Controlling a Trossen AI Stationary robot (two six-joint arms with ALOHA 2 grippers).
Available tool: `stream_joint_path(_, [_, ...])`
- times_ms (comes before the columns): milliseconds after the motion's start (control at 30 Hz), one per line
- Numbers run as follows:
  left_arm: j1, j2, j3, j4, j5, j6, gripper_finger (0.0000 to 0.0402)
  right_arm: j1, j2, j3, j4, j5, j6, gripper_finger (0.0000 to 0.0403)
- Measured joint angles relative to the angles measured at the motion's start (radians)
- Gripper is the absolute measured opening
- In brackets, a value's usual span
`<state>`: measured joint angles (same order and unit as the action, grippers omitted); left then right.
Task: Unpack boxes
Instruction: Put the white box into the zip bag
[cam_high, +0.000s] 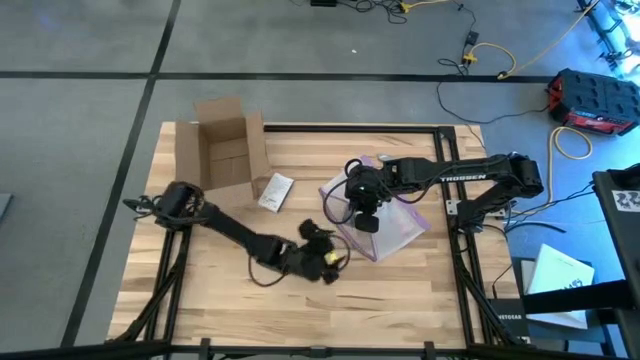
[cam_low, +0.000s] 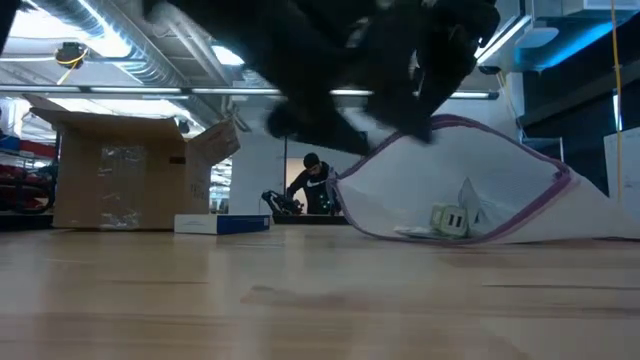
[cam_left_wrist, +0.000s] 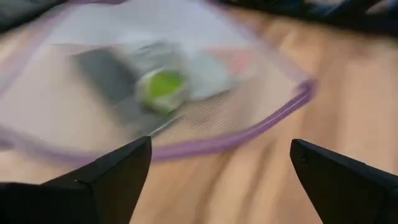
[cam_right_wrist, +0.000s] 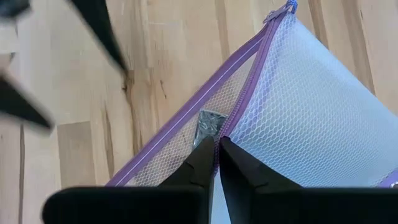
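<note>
Pinching the purple zip edge of the clear mesh plastic bag (cam_right_wrist: 298, 118), the right gripper (cam_right_wrist: 216, 155) has its two dark fingers closed tight on that edge and lifts it so the bag's mouth gapes above the pale wooden table (cam_high: 400, 300). Inside the bag lie a small green-and-white object (cam_low: 450, 221) and something grey and flat, too blurred to name. Just in front of the bag's mouth, the left gripper (cam_left_wrist: 217, 171) hovers low over the table with its fingers spread wide and nothing between them.

At the far left corner of the table stands the plain brown cardboard box (cam_high: 222, 148), open, all flaps folded out, well apart from the right arm. Beside it on the wood lies a small white packet (cam_high: 274, 191), also well clear of the bag.

Judging by this, the box's opening is done and at least part of its contents is out; what seems left is emptying the bag, and I cannot tell whether anything remains in the box
</note>
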<state>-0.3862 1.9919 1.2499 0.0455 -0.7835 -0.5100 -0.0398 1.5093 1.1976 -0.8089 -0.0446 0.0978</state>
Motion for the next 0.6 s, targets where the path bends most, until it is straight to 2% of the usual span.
stream_joint_path(67, [-0.039,-0.023,0.0,-0.153,-0.053,-0.081,0.0359,0.0,0.0,0.0,0.0,0.0,0.0,0.001])
stream_joint_path(233, [-0.138,-0.034,-0.001,-0.441,-0.079,-0.377,0.0355,0.0,0.0,0.0,0.0,0.0,0.0,0.001])
stream_joint_path(433, [-0.243,-0.04,0.0,-0.692,-0.145,-0.753,0.0355,0.0,0.0,0.0,0.0,0.001,0.0,0.001])
stream_joint_path(600, [-0.321,-0.05,0.0,-0.803,-0.196,-1.037,0.0355,0.0,0.0,0.0,0.0,0.001,0.0,0.001])
